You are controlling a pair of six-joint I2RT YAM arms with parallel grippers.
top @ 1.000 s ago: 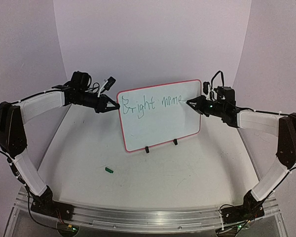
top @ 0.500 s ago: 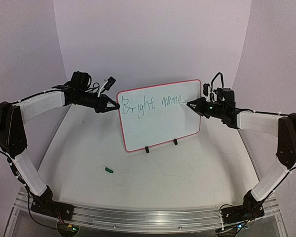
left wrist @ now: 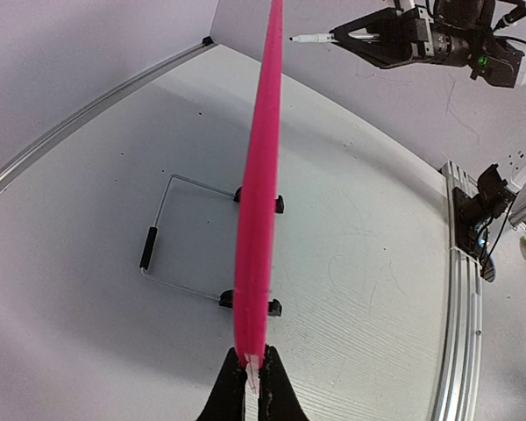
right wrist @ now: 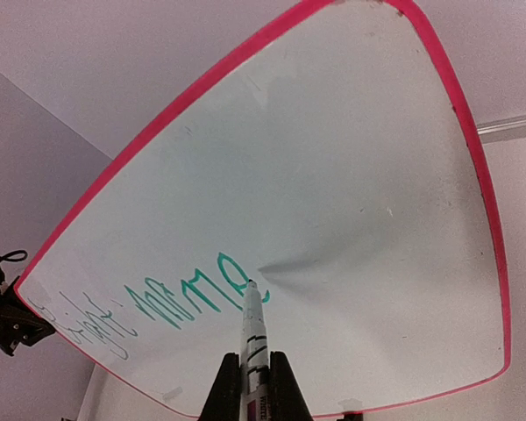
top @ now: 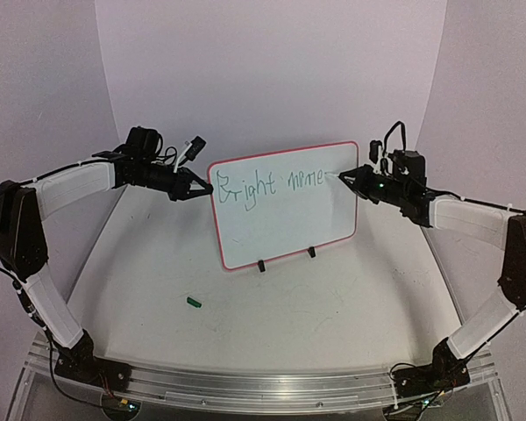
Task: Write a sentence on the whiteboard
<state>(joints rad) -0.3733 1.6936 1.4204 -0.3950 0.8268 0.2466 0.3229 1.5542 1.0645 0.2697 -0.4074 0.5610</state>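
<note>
The whiteboard, white with a red-pink rim, stands tilted on two black clip feet and bears green writing along its top. My left gripper is shut on its left rim; the left wrist view shows the rim edge-on between the fingers. My right gripper is shut on a white marker. The marker tip sits at the end of the last green letter on the board. In the left wrist view the marker points at the board.
A small green cap lies on the table in front of the board, left of centre. A wire stand props the board from behind. An aluminium rail runs along the near table edge.
My right gripper with the marker has drawn slightly right, the tip still at the end of the written line. The left gripper and board have not moved.
</note>
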